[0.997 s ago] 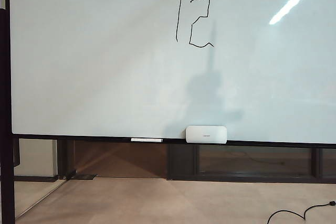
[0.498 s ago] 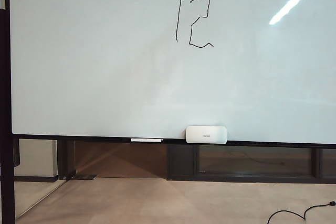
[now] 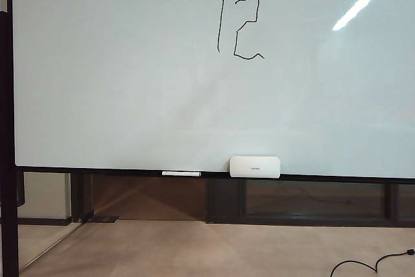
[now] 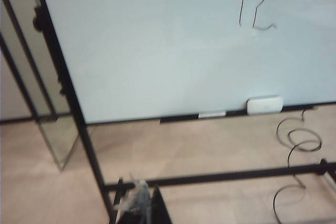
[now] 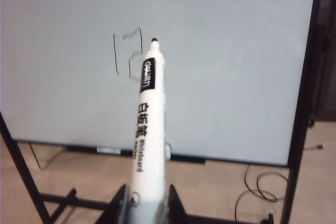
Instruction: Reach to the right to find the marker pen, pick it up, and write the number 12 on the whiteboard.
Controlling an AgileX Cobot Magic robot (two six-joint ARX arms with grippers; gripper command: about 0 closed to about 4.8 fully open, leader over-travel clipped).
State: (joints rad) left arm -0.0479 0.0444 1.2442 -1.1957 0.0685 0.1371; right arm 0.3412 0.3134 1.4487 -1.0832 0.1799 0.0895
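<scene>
**Ana:** Right claw (image 5: 147, 211) first: its two dark fingers (image 5: 119, 208) are closed on the pen (image 5: 148, 129), one at each side of the barrel's lower end.

**Ben:** Which way does the pen point?

**Ana:** Straight out from that claw, dark tip foremost, toward the board (image 5: 226, 66). The tip is clear of the board, not touching it. From the right wrist, the 12 (image 5: 127, 55) shows just beside the tip.

**Ben:** And the left claw?

**Ana:** Left claw (image 4: 137, 205) is barely in its own view, only a blurred grey bit at the edge below a dark stand bar (image 4: 220, 176). It is closed, but I cannot tell whether it has anything.

**Ben:** What lies ahead of it?

**Ana:** The board, well away, with the 12 high up. On the rail below sit a white box (image 4: 264, 105) and, just beside it, a thin white bar (image 4: 212, 114). A black cable (image 4: 296, 145) curls on the floor.

**Ben:** The outside camera?

**Ana:** No claw or arm shows. Only the board (image 3: 130, 82), the 12 (image 3: 240, 25) in thin black strokes, the box (image 3: 255, 166) and the bar (image 3: 181, 173).
</scene>
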